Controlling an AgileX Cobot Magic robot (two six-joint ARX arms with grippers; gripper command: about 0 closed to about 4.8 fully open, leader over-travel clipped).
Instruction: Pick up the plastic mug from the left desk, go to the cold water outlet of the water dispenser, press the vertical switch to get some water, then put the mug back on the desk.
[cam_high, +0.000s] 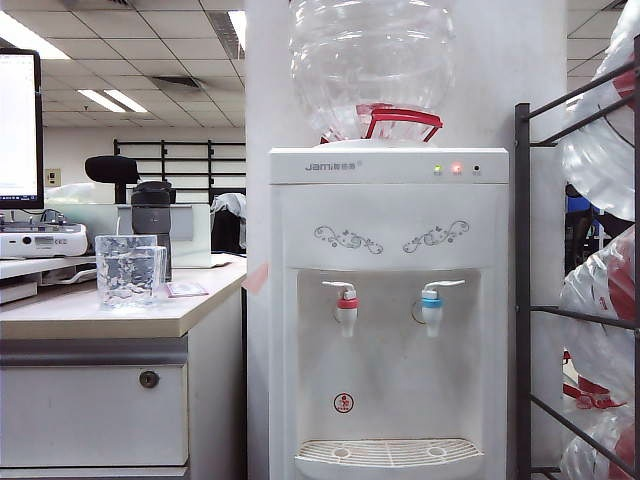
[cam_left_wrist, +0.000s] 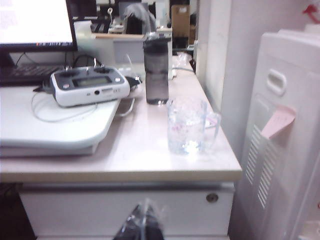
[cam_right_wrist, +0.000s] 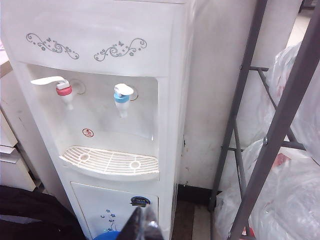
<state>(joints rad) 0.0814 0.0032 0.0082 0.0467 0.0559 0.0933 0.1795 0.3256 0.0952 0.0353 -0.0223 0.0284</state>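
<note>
Office: white pillar (cam_high: 265, 120), ceiling light panels (cam_high: 110, 100), dark metal rack (cam_high: 523, 300) at right.

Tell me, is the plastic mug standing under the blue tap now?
No, the plastic mug stands on the left desk, apart from the cold water outlet.

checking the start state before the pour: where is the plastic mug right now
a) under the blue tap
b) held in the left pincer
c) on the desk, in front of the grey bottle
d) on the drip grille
c: the plastic mug stands on the left desk, nearer than the grey bottle, with no pincer on it.
</note>
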